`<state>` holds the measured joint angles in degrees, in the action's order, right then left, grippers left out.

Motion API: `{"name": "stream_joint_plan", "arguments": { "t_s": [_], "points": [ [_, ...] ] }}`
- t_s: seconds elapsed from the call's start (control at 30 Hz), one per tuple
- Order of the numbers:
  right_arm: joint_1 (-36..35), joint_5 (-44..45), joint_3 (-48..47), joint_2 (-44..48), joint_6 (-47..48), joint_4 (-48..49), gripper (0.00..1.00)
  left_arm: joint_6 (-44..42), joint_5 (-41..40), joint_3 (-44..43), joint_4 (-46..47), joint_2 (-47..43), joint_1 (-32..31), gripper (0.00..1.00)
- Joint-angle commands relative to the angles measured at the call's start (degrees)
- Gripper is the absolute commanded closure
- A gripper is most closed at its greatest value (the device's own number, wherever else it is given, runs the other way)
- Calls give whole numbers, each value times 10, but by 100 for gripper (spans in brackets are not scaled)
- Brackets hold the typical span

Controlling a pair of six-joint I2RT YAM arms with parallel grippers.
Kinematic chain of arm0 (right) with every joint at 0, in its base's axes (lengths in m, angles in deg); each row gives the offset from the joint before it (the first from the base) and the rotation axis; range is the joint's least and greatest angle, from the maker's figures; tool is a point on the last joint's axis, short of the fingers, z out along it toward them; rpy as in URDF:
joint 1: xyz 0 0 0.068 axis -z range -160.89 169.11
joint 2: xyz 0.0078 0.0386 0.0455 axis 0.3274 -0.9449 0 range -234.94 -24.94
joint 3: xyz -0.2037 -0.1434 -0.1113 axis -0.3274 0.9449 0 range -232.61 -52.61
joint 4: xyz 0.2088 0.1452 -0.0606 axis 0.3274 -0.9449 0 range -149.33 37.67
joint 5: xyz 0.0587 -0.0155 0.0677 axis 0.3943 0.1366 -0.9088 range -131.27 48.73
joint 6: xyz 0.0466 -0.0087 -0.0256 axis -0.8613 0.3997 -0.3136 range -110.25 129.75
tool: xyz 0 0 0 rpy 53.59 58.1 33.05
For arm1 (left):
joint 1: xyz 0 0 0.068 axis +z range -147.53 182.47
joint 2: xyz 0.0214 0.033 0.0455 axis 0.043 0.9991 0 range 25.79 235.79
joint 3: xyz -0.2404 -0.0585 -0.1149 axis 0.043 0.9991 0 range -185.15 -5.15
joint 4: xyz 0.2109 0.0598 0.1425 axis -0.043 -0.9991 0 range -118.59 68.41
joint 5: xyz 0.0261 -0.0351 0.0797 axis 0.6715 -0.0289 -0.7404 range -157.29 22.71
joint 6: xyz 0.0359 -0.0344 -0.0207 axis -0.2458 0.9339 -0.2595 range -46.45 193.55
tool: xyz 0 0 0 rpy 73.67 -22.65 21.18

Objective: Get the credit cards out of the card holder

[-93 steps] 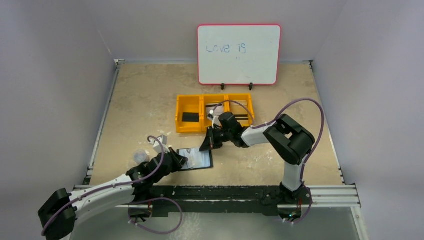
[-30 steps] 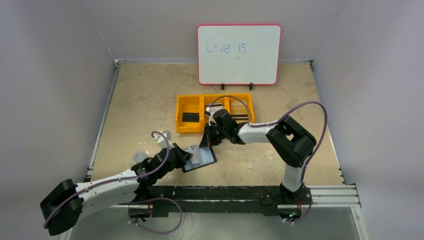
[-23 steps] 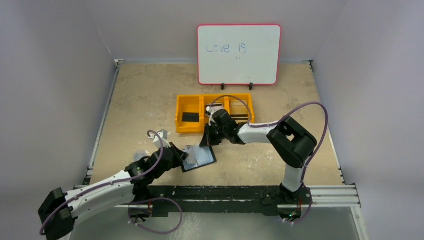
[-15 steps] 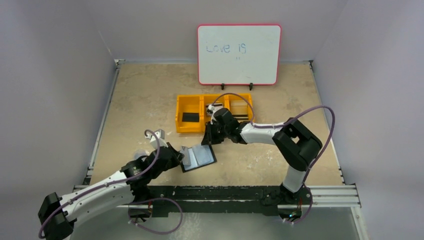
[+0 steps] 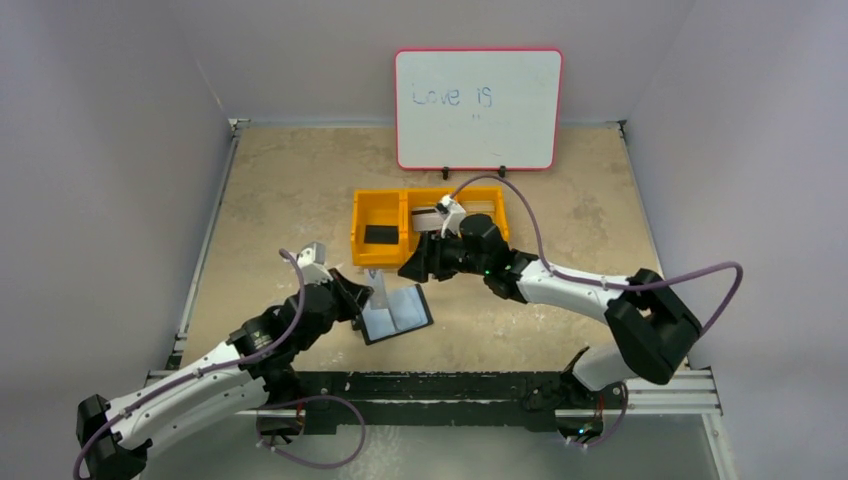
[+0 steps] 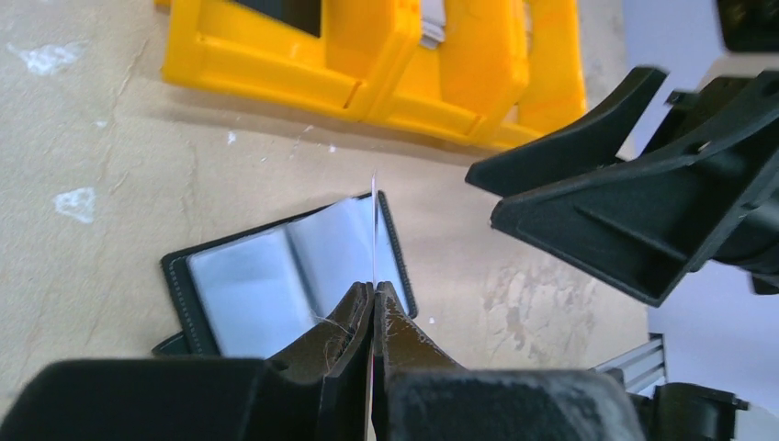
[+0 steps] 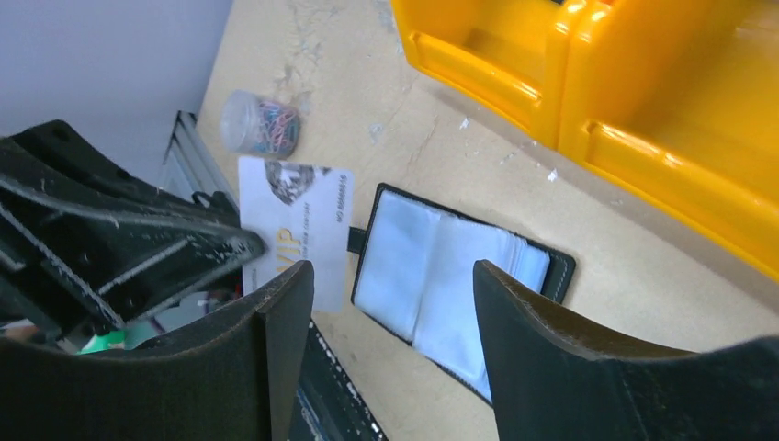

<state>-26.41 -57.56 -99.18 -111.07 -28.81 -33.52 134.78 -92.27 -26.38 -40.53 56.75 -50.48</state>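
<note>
**While the wallet [image 5: 400, 313] lies open, left hand [image 6: 375, 296] has a card [image 7: 296, 220]**

It's pinched tight on the whitish card, which stands on edge just over the wallet's left side, out of the pockets. The wallet is flat on the bench [image 5: 300, 200], in front of the yellow tray [image 5: 378, 258]. The right hand [image 7: 390, 276] hangs close by, fingers spread, holding nothing.

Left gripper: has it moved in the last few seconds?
Yes. The left gripper moved up, holding a credit card.
</note>
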Motion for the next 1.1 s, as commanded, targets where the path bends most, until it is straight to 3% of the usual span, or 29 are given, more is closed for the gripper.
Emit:
{"name": "stream_joint_plan", "arguments": {
  "t_s": [0.0,0.4,0.57,0.77,1.07],
  "points": [
    [31,-40,59,53,-46,124,33,-32,-10,-21,82,-17,0,100],
    [52,-23,135,151,-65,254,32,-54,14,-12,213,-13,0,100],
    [61,-105,108,121,-81,241,34,-55,29,5,272,-21,0,100],
    [65,-218,111,64,-133,376,45,-52,44,9,312,-8,0,100],
    [67,-205,114,79,-125,368,44,-51,46,6,310,3,0,100]
  ]
}}
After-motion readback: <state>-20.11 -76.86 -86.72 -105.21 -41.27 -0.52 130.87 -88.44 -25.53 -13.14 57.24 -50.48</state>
